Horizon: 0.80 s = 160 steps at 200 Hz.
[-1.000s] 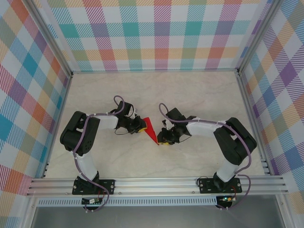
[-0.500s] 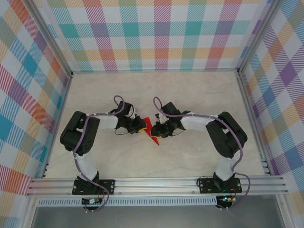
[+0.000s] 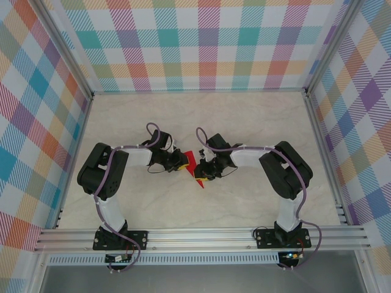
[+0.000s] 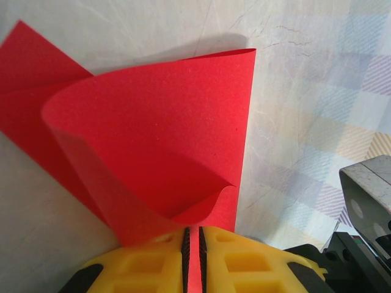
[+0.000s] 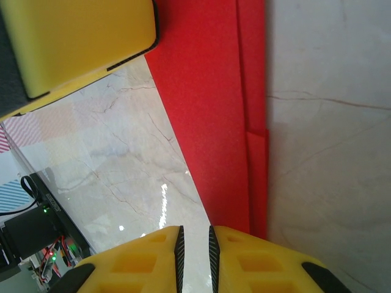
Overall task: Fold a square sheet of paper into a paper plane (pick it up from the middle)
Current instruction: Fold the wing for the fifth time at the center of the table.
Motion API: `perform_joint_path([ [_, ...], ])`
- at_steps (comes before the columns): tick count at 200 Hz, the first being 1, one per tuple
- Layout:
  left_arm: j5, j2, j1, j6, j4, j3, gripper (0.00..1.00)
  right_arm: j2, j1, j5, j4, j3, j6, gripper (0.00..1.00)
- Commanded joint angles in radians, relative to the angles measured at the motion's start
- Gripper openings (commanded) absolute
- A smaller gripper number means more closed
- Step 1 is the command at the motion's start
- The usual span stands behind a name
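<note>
Progress looks early: the thin bright red square sheet of paper [image 4: 153,134] curls loose but creased just ahead of the left gripper [image 4: 191,238], which pinches its near edge, while the right gripper [image 5: 194,238], nearly pressed together on nothing visible, sits beside its layered edge, with some of the dart's creases already made.

Square sheet of paper [image 4: 153,140] is showing a matt, faintly grainy finish. Table [image 5: 330,152] beneath it is gleaming, smooth, marble-patterned. Left fingers [image 4: 250,265] are showing moulded matt plastic.
</note>
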Motion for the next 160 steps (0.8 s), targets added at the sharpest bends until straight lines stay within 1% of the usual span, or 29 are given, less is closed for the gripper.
perform_joint_path([
  [1, -0.016, 0.007, -0.018, 0.018, -0.017, 0.011, 0.15, 0.022, 0.007, -0.01, -0.011, -0.012, -0.028, 0.21],
  [59, -0.026, 0.02, -0.018, 0.022, -0.025, 0.014, 0.15, 0.051, 0.007, -0.019, -0.037, 0.0, -0.045, 0.2],
  [87, -0.032, 0.027, -0.017, 0.022, -0.031, 0.015, 0.15, 0.073, 0.011, 0.025, -0.093, 0.015, -0.057, 0.18],
  [133, -0.056, 0.032, -0.018, 0.023, -0.055, 0.018, 0.15, -0.025, 0.034, 0.028, -0.11, -0.004, -0.081, 0.18],
  [160, -0.068, 0.04, -0.018, 0.023, -0.064, 0.023, 0.15, -0.028, 0.04, 0.031, -0.127, -0.023, -0.087, 0.17],
])
